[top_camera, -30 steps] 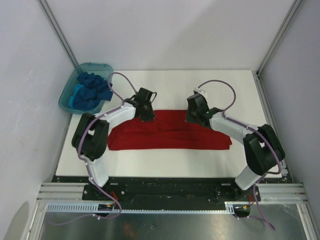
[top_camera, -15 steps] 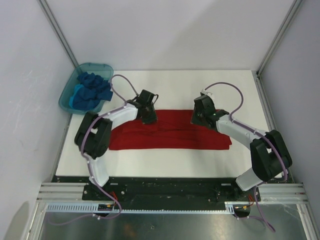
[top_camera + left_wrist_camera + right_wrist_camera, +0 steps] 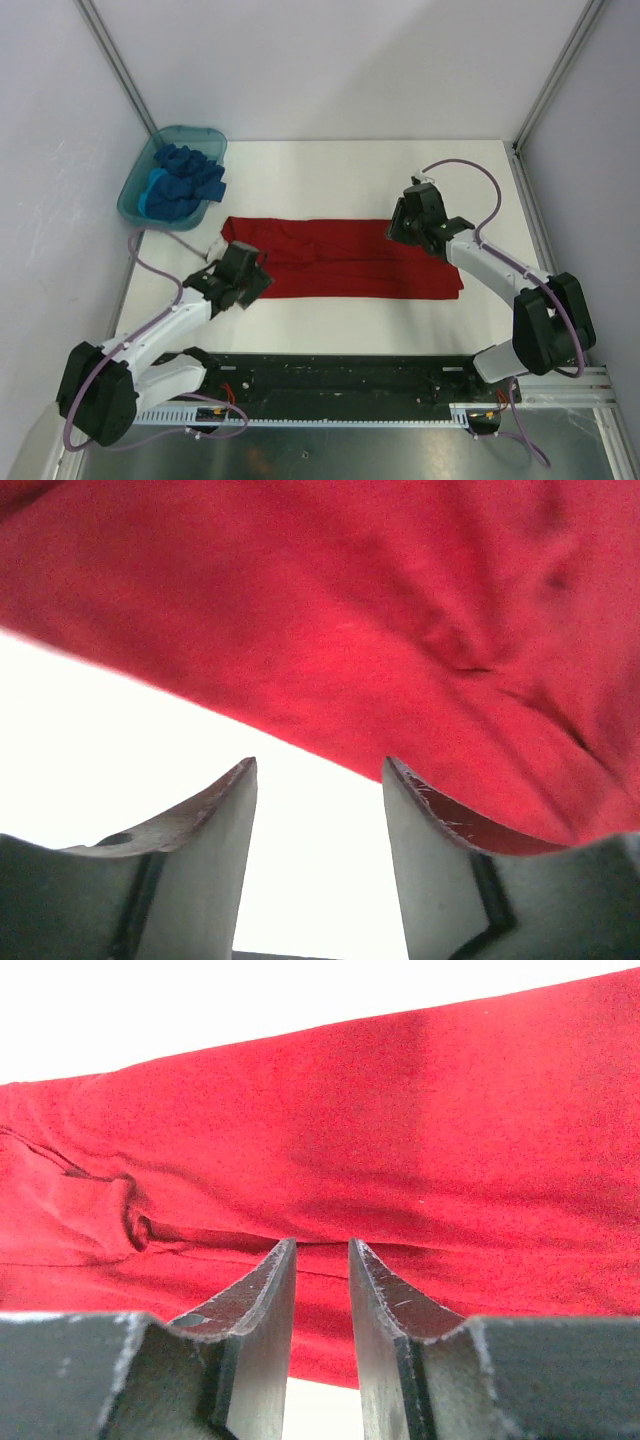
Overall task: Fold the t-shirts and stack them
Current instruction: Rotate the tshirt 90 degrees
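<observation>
The red t-shirt [image 3: 350, 265] lies flat on the white table [image 3: 350, 175] as a long folded strip running left to right. My left gripper [image 3: 252, 272] hovers at the strip's near left corner. It is open and empty, with bare table between its fingers [image 3: 319, 765] and the shirt's edge [image 3: 350, 600] just ahead. My right gripper [image 3: 400, 228] is above the strip's far right part. Its jaws [image 3: 320, 1245] stand a little apart with nothing between them, above the red cloth [image 3: 400, 1140]. Crumpled blue t-shirts [image 3: 180, 182] lie in the tub.
A translucent teal tub [image 3: 130, 197] stands at the table's far left corner. Grey walls and metal frame posts close in the left, right and back sides. The arm bases sit on a black rail at the near edge.
My left arm let go of the shirt's far edge and swung back to the near left corner. My right gripper moved slightly right and up. The shirt lies about as before.
</observation>
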Action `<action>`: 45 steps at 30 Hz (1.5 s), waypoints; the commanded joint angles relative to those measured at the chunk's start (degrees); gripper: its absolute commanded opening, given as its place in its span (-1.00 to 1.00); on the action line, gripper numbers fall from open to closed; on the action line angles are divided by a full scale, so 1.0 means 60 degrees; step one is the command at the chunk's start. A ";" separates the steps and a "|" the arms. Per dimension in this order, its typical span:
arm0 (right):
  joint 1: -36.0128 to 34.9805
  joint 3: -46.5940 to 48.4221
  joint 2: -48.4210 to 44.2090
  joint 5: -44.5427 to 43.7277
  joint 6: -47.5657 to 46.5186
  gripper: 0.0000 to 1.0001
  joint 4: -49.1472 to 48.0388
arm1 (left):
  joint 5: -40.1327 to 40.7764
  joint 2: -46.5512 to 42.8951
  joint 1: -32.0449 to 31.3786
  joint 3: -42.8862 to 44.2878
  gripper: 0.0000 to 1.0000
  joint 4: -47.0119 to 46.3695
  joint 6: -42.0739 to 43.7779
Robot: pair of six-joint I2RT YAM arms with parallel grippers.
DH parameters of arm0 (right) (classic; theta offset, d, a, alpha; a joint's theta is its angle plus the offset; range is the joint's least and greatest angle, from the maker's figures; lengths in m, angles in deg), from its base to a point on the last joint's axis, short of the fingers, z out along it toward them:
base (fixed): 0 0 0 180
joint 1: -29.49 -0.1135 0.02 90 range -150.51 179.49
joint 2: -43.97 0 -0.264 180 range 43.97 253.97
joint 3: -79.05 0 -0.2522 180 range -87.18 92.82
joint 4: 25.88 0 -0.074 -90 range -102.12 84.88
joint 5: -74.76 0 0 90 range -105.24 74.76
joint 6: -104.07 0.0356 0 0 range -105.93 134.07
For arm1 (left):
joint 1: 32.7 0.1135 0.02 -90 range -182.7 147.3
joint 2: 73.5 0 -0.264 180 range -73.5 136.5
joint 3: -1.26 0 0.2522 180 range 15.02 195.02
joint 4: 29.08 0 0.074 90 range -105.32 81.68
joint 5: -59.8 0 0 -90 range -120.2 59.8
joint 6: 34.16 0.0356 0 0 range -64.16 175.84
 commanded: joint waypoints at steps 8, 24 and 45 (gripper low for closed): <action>-0.0010 0.0122 -0.0612 0.0509 -0.0398 -0.36 0.0524 | 0.1248 -0.0024 0.0267 -0.1141 0.23 0.0727 -0.3415; 0.0060 -0.0022 -0.0989 0.0414 -0.0485 -0.36 0.0589 | 0.2611 0.3148 0.0693 0.0880 0.05 0.0715 -0.2771; 0.1536 -0.0278 -0.0698 0.0414 -0.0320 -0.37 0.0151 | 0.0474 1.0421 0.0983 1.0587 -0.04 0.0256 0.6079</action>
